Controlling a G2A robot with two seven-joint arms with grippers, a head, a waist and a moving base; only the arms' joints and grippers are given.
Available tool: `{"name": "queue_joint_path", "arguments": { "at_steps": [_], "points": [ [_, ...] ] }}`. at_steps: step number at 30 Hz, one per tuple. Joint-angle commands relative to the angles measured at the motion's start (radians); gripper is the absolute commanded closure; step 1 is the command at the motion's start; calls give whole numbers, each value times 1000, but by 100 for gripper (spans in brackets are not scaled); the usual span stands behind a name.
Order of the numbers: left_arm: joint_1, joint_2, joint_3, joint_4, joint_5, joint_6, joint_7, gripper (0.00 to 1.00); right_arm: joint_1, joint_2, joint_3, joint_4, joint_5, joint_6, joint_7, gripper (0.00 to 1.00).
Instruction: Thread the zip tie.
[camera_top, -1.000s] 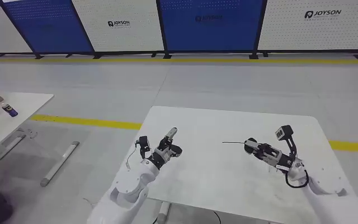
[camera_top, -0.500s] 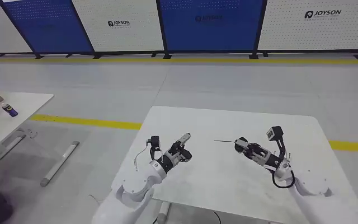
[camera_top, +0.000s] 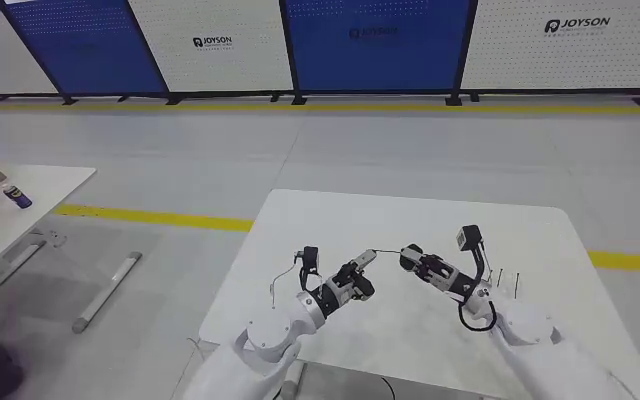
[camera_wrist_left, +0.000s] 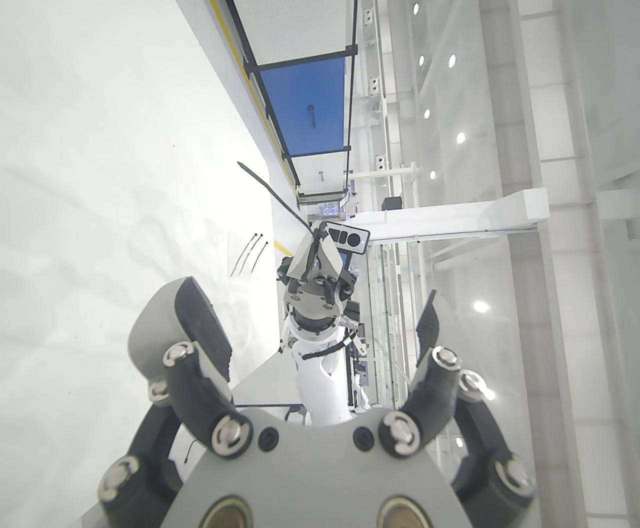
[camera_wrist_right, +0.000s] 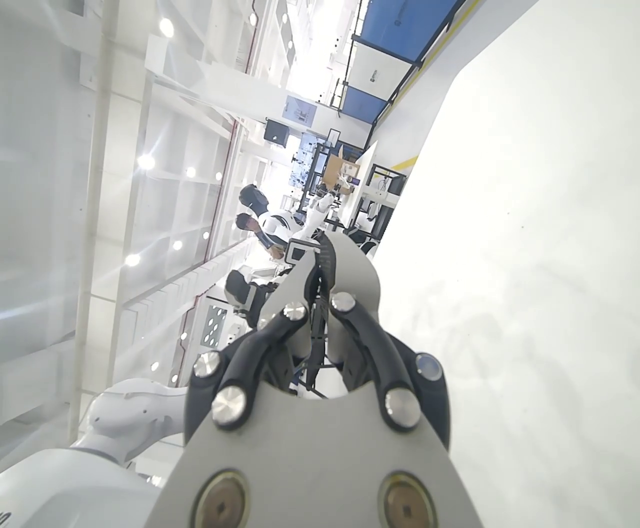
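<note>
Zip tie (camera_wrist_left: 274, 195) base hidden inside right end effector (camera_wrist_left: 314, 241), apparently clamped.

White table (camera_top: 400, 215), rounded corners, centre. Second white table (camera_top: 45, 190) at far left, with a small bottle (camera_top: 14, 193) standing on it. Grey bar (camera_top: 105, 292) lying on the floor left of the centre table. Yellow floor line (camera_top: 150, 217) beyond it. Blue and white panels (camera_top: 375, 40) along the far side.

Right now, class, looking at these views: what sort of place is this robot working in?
Likely an industrial robot test hall: blue and white partition panels, a yellow floor line, and a white table on open floor.
</note>
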Motion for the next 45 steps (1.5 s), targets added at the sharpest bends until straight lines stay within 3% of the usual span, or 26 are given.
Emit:
{"name": "queue_joint_path", "arguments": {
  "at_steps": [1,7,9,20,23,26,35,37,42,43,44,45],
  "points": [
    [-3,-2,2,6,-7,-3,16,0,-4,-1,0,-4,-2,1,-6,100],
    [-76,-27,59,71,-72,-36,138,0,-25,-16,-6,-43,-50,0,-27,100],
    [-111,-34,94,111,-33,-5,158,0,-27,-21,-1,-42,-48,0,-23,100],
    [-110,-34,95,111,-38,-9,160,0,-27,-21,-1,-42,-48,0,-23,100],
    [-116,-42,96,116,-135,-52,138,0,-27,-21,-1,-42,-48,0,-23,100],
    [-138,-49,107,136,-200,-54,115,0,-27,-21,-1,-42,-48,0,-23,100],
    [-138,-49,108,141,-187,-57,117,0,-27,-21,-1,-42,-48,0,-23,100],
    [-141,-48,107,160,-136,-75,135,0,-27,-21,-1,-42,-48,0,-23,100],
    [-146,-50,106,185,-109,-107,150,0,-27,-21,-1,-42,-48,0,-23,100],
    [-147,-50,104,188,-107,-110,153,15,-27,-21,-1,-42,-48,0,-23,100],
    [-147,-51,104,190,-107,-114,154,18,-27,-21,-1,-42,-48,0,-23,100],
    [-147,-51,104,192,-111,-115,153,27,-27,-21,-1,-42,-48,0,-23,100]
  ]
}}
